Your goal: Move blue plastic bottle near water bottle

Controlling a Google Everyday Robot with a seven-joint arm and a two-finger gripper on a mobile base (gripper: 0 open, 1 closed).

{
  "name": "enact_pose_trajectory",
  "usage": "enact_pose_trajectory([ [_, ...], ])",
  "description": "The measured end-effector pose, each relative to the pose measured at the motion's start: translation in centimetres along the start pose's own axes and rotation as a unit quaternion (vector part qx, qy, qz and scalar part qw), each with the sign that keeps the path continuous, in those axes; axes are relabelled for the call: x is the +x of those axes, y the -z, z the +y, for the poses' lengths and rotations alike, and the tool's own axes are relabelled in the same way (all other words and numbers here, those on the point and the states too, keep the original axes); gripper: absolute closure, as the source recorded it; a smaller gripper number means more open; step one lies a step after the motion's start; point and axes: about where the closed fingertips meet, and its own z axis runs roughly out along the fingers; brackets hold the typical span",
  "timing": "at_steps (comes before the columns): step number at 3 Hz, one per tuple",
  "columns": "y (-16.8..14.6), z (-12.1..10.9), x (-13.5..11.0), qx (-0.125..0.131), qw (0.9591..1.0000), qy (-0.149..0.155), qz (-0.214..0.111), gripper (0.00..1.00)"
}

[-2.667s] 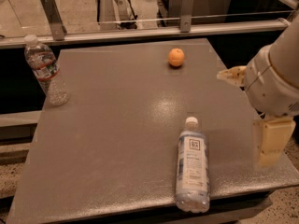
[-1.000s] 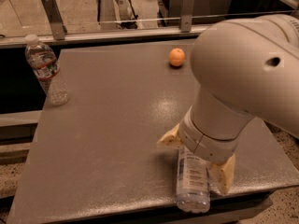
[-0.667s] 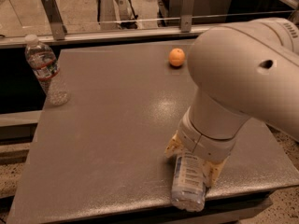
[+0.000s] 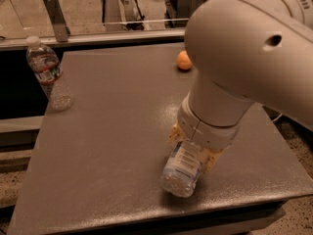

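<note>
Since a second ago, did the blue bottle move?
Yes. The blue plastic bottle, held by the gripper, has shifted left and away from the front edge of the table.

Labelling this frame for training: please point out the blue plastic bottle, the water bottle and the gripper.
blue plastic bottle (image 4: 179, 178): camera view, its clear end, past the label.
water bottle (image 4: 47, 69): camera view, its label.
gripper (image 4: 192, 146): camera view, midway between fingertips, clamped around the blue plastic bottle.
</note>
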Motion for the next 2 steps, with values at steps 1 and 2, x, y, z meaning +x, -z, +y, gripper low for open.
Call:
enact_pose_trajectory([
  [1, 0.04, 0.03, -0.11, 0.0, 1.0, 0.002, 0.0, 1.0],
  [2, 0.04, 0.03, -0.11, 0.0, 1.0, 0.002, 0.0, 1.0],
])
